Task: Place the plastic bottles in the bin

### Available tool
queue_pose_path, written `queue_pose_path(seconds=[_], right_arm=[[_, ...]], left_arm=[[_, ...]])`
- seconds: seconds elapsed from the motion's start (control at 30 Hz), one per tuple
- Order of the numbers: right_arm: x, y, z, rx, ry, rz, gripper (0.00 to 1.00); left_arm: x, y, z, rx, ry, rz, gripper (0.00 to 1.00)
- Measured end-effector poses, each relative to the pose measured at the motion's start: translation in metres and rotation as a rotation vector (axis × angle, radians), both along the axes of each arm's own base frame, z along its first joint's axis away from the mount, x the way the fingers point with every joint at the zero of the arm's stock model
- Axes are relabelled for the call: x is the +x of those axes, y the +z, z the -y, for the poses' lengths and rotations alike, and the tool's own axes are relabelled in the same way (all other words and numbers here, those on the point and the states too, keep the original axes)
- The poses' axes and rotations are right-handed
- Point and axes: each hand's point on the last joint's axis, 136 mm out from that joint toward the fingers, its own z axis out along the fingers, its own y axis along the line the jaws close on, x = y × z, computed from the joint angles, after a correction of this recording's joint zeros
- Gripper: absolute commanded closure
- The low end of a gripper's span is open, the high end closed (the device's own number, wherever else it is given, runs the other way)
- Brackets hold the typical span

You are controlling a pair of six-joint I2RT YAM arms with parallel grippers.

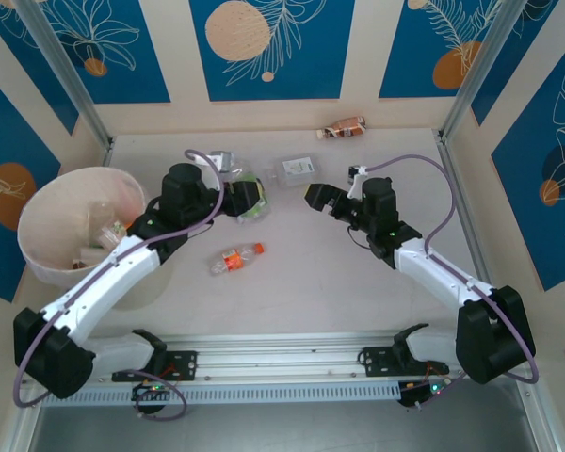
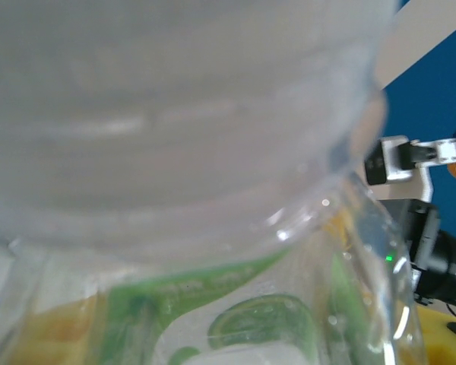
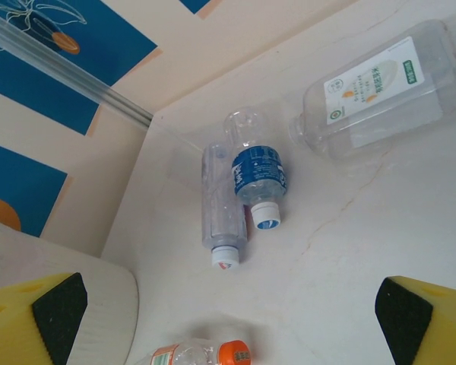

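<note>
The bin (image 1: pixel 75 226), a wide pale bucket with several bottles inside, stands at the left. My left gripper (image 1: pixel 246 197) is at mid-table, shut on a clear bottle with a green label (image 1: pixel 255 211); that bottle (image 2: pixel 251 319) sits blurred right against the left wrist camera and hides the fingers. My right gripper (image 1: pixel 316 198) hovers open to its right, yellow fingers (image 3: pixel 410 319) wide apart with nothing between them. Off to its left lie a blue-labelled bottle (image 3: pixel 257 171), a slim clear bottle (image 3: pixel 219 205) and an orange-capped bottle (image 3: pixel 197 353). The orange-capped bottle (image 1: pixel 237 257) lies near the table's middle.
A larger clear bottle with a white label (image 1: pixel 297 169) lies behind the grippers, and a red-brown bottle (image 1: pixel 344 127) rests against the back wall. The two grippers are close to each other. The bin wall (image 3: pixel 110 296) shows at lower left.
</note>
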Motion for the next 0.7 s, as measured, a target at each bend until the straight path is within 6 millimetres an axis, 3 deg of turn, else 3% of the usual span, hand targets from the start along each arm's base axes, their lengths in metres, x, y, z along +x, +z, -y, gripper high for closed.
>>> queue_pose_path(seconds=[0.37,0.7], right_arm=[[0.0,-0.003,0.001,0.04,-0.017,-0.02,0.01],[0.001,-0.002,0.0,0.048,-0.019,-0.016,0.01]], left_arm=[[-0.029,0.08,-0.04,0.034,0.083,0.245,0.53],[-0.045,0.116,-0.097,0.181,0.285,0.368,0.54]])
